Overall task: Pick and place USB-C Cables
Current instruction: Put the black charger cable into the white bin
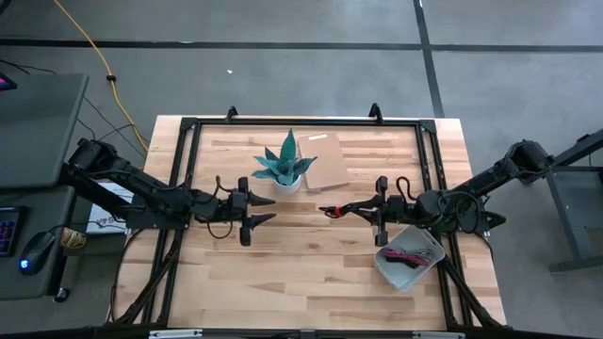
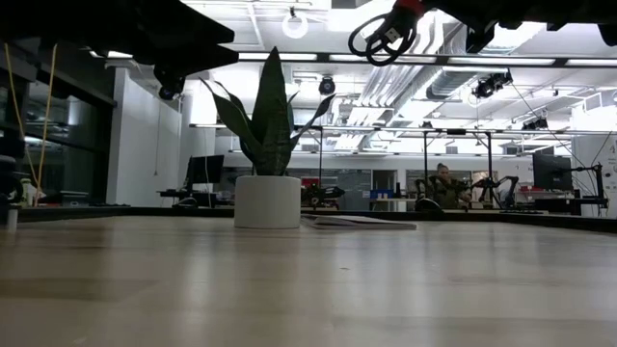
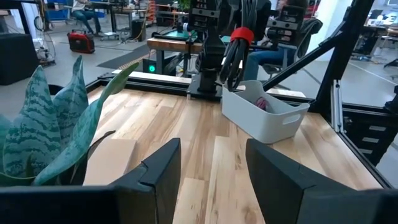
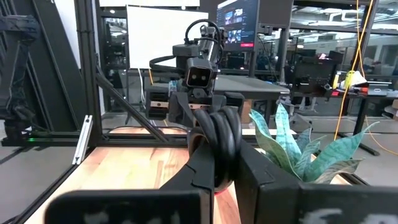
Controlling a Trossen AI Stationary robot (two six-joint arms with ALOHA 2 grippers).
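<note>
The red-and-black USB-C cable [image 1: 332,211], a small coil of black loops with a red band, is in my right gripper [image 1: 347,209], high above the table's middle, right of the potted plant. In the low view the cable [image 2: 384,37] hangs near the top of the picture. A pink-magenta cable [image 1: 407,254] lies in the grey tray [image 1: 426,241] by the right edge. The silver-grey and black cables lie there too. My left gripper [image 1: 268,211] is open in the air just near the plant, its fingertips pointing at the right gripper. My right gripper is shut on the red-and-black cable, pinching the coil's black loops [image 4: 221,140] between its two fingers. The fingers lie level and point toward the table's left. The bundle is lifted clear of the table, its loops showing above and below the red band [image 3: 242,35].
A potted plant in a white pot [image 1: 285,169] stands at the table's far middle, with a flat cardboard sheet [image 1: 325,160] beside it. A black frame [image 1: 188,141] runs round the table. A yellow cord [image 1: 94,56] lies on the floor beyond. Bare wood [image 1: 301,273] lies near the front.
</note>
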